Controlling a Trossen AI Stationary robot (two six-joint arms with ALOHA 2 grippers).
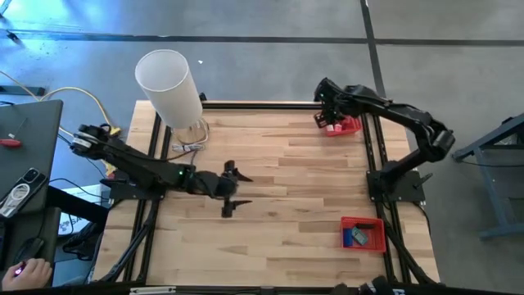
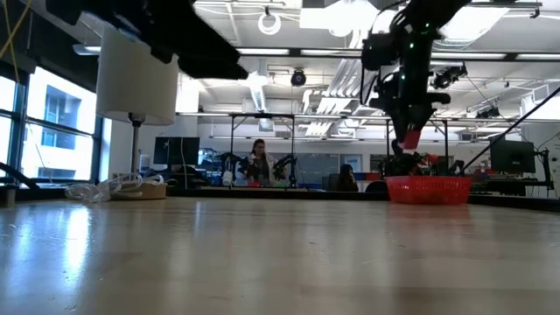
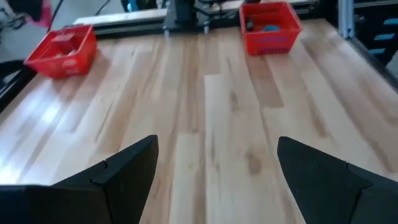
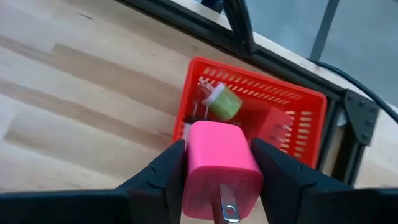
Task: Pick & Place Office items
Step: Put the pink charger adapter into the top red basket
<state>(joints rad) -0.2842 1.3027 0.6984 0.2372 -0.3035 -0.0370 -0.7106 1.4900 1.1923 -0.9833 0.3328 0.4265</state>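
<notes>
Wooden slat table (image 1: 278, 188), open lab beyond it with people at far desks. My right gripper (image 4: 219, 186) is clamped on a pink plug adapter (image 4: 217, 165), metal prong facing the camera. I hold it in the air directly over the far red tray (image 4: 305, 102), the one at the table's back right corner.

That tray already has a green piece (image 4: 224, 104) and what looks like a red one beside it; a white bit shows too. Near red tray (image 1: 363, 234) by my right arm's base has blue or teal pieces inside, hard to sort out.

My left gripper (image 3: 214, 168) hovers over mid-table, fingers spread wide, nothing between them. Tall white cylinder (image 1: 168, 86) stands at the back left.

Progress, as I judge it: no loose items on the bare wood, everything sits in one tray or the other, so I can't say how many transfers remain. Pink adapter not yet released.

Labels: none readable anywhere, not on adapter or trays.
</notes>
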